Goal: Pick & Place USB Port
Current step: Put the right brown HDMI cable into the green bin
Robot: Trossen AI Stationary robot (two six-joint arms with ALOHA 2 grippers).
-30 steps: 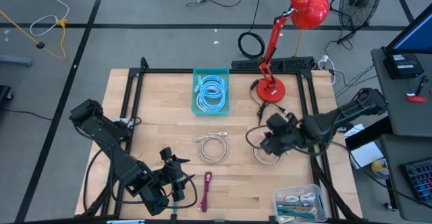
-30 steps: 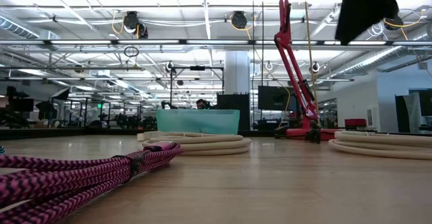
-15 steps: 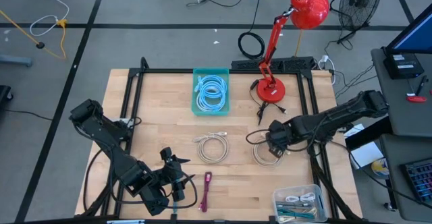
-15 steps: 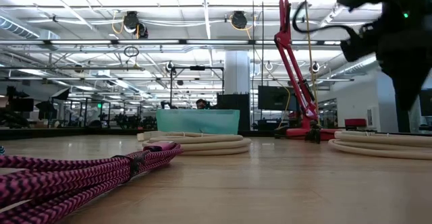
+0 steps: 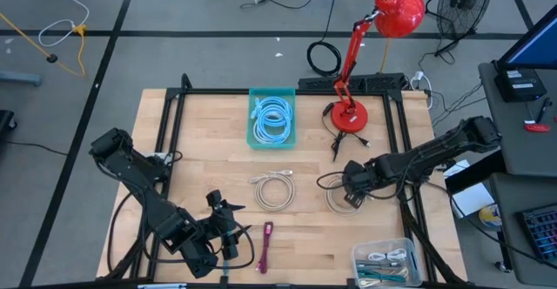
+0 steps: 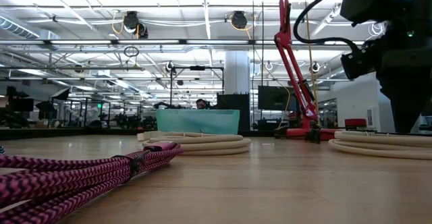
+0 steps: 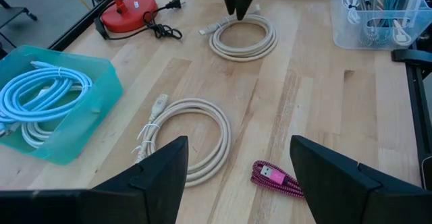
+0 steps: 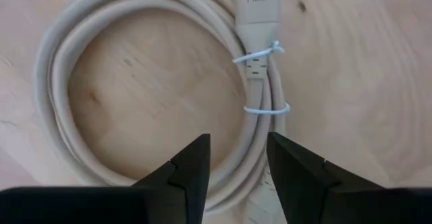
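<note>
A beige coiled USB cable (image 5: 341, 204) lies flat on the table's right part, bound by thin ties next to its plug (image 8: 260, 8). My right gripper (image 8: 237, 162) is open and low over it, pointing down. Its fingers stand on either side of the coil's tied strands (image 8: 260, 126). In the high view it shows as the right gripper (image 5: 350, 191). My left gripper (image 7: 236, 183) is open and waits by the near edge, left of a pink braided cable (image 5: 265, 245). A second beige coil (image 5: 274, 191) lies mid-table. My right gripper comes at the coil's tied side (image 8: 260, 126) from above with its fingers (image 8: 189, 170) apart, astride the strands. Whether the fingers touch the cable I cannot tell. The coil lies flat on the table.
A teal bin (image 5: 272, 117) with light blue cables sits at the far middle. A red desk lamp (image 5: 348, 115) stands far right, its black cord by the coil. A clear bin (image 5: 383, 263) of cables sits at the near right corner. Bare wood lies between the coils.
My right gripper has come down from high above the table onto the right beige coil, shifting slightly toward the near edge. In the low view it has dropped from the picture's top to the coil's level. The cables have stayed put.
</note>
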